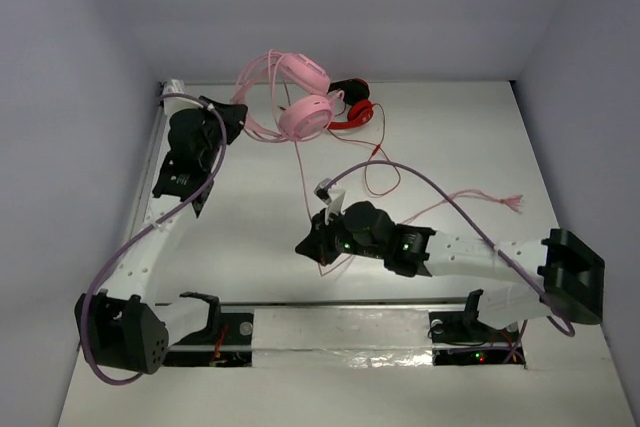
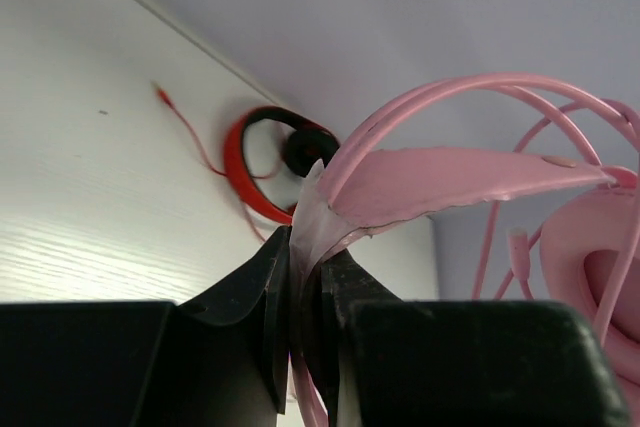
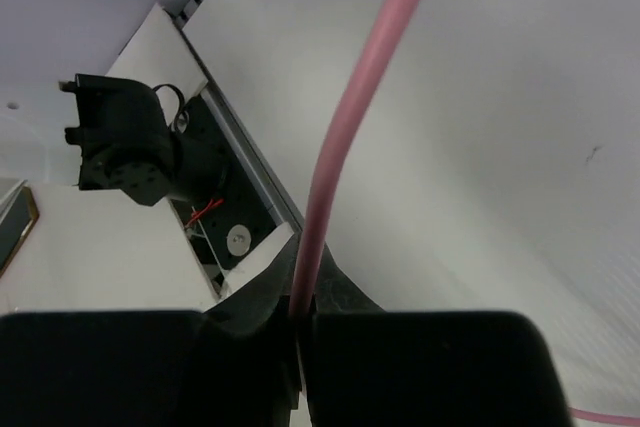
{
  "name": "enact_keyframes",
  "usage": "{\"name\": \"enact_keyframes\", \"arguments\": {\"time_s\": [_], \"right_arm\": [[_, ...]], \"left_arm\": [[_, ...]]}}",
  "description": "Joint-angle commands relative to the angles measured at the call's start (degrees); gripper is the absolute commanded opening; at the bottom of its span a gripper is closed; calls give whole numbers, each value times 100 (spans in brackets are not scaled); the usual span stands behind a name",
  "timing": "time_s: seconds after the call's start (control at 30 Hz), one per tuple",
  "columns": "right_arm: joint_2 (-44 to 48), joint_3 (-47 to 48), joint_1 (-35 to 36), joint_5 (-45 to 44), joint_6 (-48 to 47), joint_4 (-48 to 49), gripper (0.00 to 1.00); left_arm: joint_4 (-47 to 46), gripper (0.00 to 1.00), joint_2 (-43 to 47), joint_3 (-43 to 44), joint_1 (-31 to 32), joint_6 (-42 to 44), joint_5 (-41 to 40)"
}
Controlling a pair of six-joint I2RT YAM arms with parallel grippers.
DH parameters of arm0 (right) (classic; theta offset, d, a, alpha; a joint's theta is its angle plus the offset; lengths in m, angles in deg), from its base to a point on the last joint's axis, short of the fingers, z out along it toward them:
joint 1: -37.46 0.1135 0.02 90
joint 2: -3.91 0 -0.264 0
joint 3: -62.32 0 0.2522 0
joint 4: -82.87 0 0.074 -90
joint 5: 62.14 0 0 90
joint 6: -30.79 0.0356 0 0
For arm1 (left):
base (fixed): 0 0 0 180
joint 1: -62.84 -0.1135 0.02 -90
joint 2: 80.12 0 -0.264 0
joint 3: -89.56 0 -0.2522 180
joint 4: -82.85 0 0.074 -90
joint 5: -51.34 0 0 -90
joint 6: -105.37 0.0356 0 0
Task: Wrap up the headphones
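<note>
I see the white wood-grain table (image 1: pixel 450 147) filling the top view, with both arms reaching out from its near edge.

The pale pink over-ear headphones (image 1: pixel 305 119) are at the far left of the table, close to the back wall. Their headband arcs out to the left and the two round ear cups sit to the right of it, one beyond the other. That puts their long axis roughly across the table, from left to right.

The left gripper (image 1: pixel 232 117) is just left of them. In its wrist view the jaws are pinched together on the flat pink headband (image 2: pixel 450 182), whose thin wire hoops curve above it.

The smaller red-and-black headphones (image 1: pixel 352 107) lie just right of the pink ear cups, at the back wall. I cannot tell whether the two sets touch.

The thin pink cable (image 1: pixel 302 177) drops from the lower ear cup and runs almost straight toward me, far to near. It bends back to the right at the right gripper (image 1: pixel 312 245), near the middle of the table. In the right wrist view those jaws are clamped on the cable (image 3: pixel 345 127), which rises from between them with a slight bend.
</note>
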Motion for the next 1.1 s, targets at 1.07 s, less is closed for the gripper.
{"name": "enact_keyframes", "arguments": {"time_s": [1.07], "right_arm": [[-86,3919,667,-3883,-1909,-5758,0]], "left_arm": [[3057,0,-297,912,2469,4768,258]]}}
